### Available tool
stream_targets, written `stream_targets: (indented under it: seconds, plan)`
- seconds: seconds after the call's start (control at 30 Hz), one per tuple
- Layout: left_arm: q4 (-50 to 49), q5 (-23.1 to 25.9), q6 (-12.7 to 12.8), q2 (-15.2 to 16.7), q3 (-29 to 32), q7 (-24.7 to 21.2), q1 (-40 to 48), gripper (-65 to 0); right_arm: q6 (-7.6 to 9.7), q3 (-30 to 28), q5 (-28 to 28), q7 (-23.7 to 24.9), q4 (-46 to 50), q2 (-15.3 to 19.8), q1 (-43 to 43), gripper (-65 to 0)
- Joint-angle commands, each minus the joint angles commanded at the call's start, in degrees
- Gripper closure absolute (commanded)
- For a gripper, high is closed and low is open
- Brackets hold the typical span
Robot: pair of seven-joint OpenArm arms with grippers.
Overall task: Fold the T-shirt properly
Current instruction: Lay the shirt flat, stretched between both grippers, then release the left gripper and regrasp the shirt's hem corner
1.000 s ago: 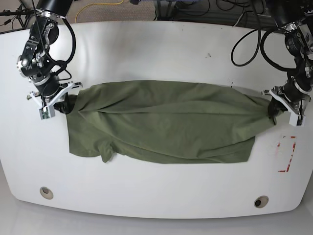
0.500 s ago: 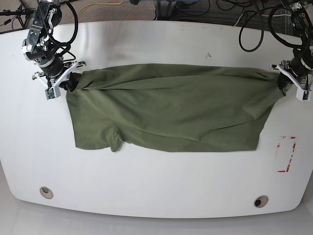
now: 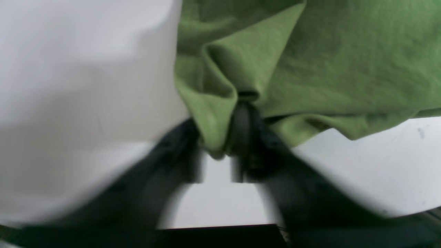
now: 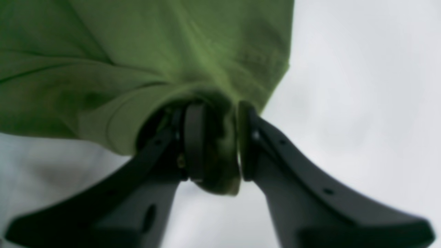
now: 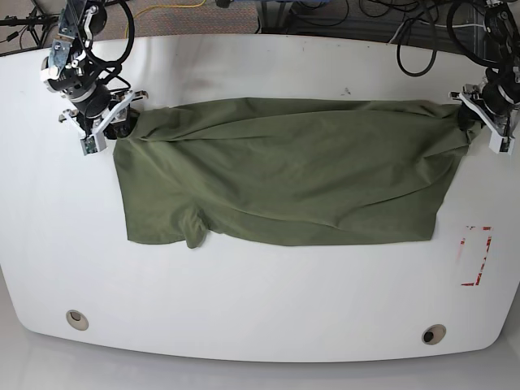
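Both pincers — left (image 5: 470, 122), right (image 5: 122, 126) — clamp the T-shirt's (image 5: 284, 171) far corners.

This looks like a robotics lab or test room. A large white table (image 5: 260, 309) with rounded corners fills the base view. Beyond its far edge, black cables (image 5: 341, 18) lie tangled on a grey carpeted floor, with a yellow cable (image 5: 166, 10) among them. On the table near its right edge is a red marked rectangle (image 5: 475, 256), and near its front edge two round fittings (image 5: 77, 319) are set into the top. Cable-hung robot arms stand at the table's far corners.
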Motion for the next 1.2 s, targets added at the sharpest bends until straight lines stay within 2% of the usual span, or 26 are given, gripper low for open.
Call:
stream_targets:
  seconds: [0.03, 0.07, 0.2, 0.3, 0.37, 0.47, 0.57, 0.6, 0.73, 1.03, 1.2]
  plan:
    - [0.0, 0.0, 0.0, -0.18, 0.0, 0.0, -0.18, -36.0, 0.0, 0.53, 0.0, -0.09, 0.35, -0.44, 0.0, -32.7]
    - [0.0, 0.0, 0.0, -0.18, 0.0, 0.0, -0.26, -37.2, 0.0, 1.14, 0.09, -0.18, 0.53, -0.7, -0.09, -34.1]
    - [0.18, -0.18, 0.0, -0.26, 0.0, 0.0, -0.53, -35.0, 0.53, 5.01, 0.18, -0.18, 2.11, -3.08, 0.26, -37.4]
    - [0.35, -0.26, 0.0, -0.26, -0.09, 0.0, -2.29, -34.6, 3.16, 8.0, 0.18, -0.26, 2.11, -4.92, 1.85, -37.6]
    - [0.35, -0.26, 0.0, -0.26, -0.18, 0.0, -3.43, -34.4, 4.22, 10.37, 0.18, -0.88, 1.93, -6.24, 3.25, -37.6]
    - [0.35, -0.26, 0.0, -0.26, -0.18, 0.0, -4.92, -34.4, 5.54, 15.56, 0.18, -4.13, 1.85, -8.09, 5.8, -37.6]
    - [0.35, -0.26, 0.0, -0.26, -0.18, 0.0, -6.42, -34.4, 8.53, 19.87, 0.18, -8.0, 1.85, -9.14, 9.05, -37.4]
    - [0.35, -0.26, 0.0, -0.26, -0.18, 0.0, -6.77, -34.4, 8.92, 21.54, 0.18, -9.58, 1.76, -9.23, 10.37, -37.4]
    - [0.35, -0.18, 0.0, -0.26, -0.18, 0.0, -8.26, -34.4, 8.92, 23.65, 0.18, -13.01, -1.23, -9.49, 14.24, -37.3]
    - [0.09, -0.09, 0.0, -0.26, -0.09, 0.0, -10.99, -34.4, 8.92, 23.38, 0.18, -12.92, -16.62, -7.56, 21.1, -37.3]
    - [0.09, -0.09, 0.0, -0.26, -0.09, 0.0, -11.43, -34.4, 8.92, 23.3, 0.18, -12.84, -19.6, -7.65, 21.89, -37.3]
